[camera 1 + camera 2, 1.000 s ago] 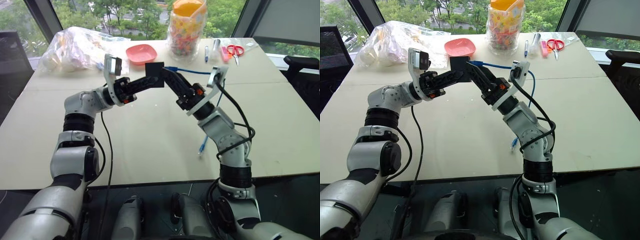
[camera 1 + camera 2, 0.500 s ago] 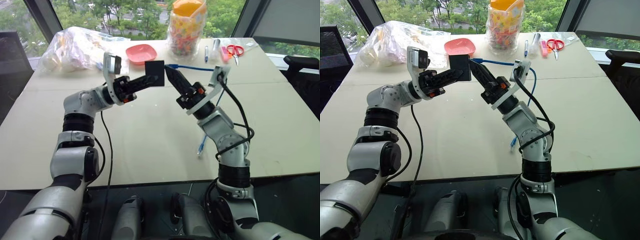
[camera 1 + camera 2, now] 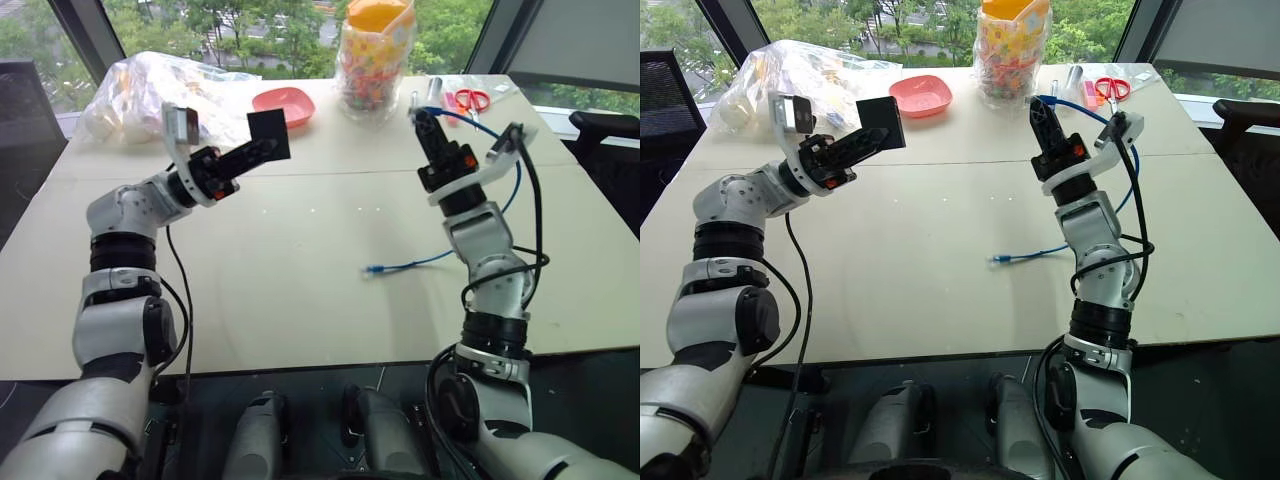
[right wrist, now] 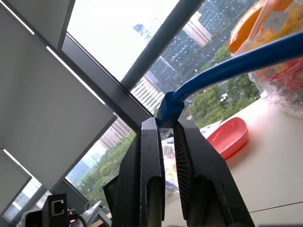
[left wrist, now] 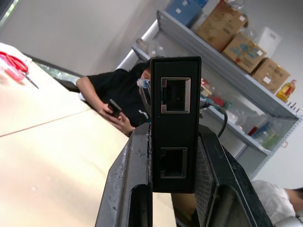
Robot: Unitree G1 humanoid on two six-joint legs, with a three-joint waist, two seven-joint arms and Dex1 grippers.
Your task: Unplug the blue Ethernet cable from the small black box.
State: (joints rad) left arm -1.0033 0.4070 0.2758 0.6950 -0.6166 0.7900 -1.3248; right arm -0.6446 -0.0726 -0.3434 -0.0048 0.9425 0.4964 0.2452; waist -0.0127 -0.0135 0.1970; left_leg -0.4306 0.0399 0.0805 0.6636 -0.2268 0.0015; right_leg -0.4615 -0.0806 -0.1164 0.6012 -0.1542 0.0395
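My left gripper (image 3: 256, 150) is shut on the small black box (image 3: 269, 134) and holds it in the air over the table's left half. In the left wrist view the box (image 5: 174, 124) stands between the fingers, and both ports in its side are empty. On the right, my right gripper (image 3: 421, 119) is shut on one plug end of the blue Ethernet cable (image 4: 169, 109), well apart from the box. The cable (image 3: 514, 178) arcs behind the right arm and drops to the table, where its other plug (image 3: 373, 270) lies loose.
At the table's far side stand a pink bowl (image 3: 283, 104), a jar of sweets with an orange lid (image 3: 375, 55), a crumpled plastic bag (image 3: 145, 92), red scissors (image 3: 470, 99) and pens (image 3: 413, 102). A seated person (image 5: 116, 92) with a phone is beyond the table.
The right gripper shut on the cable's plug and pulled away to the right, drawing it out of the box. The left gripper moved left with the box. The cable's loose end slid across the table.
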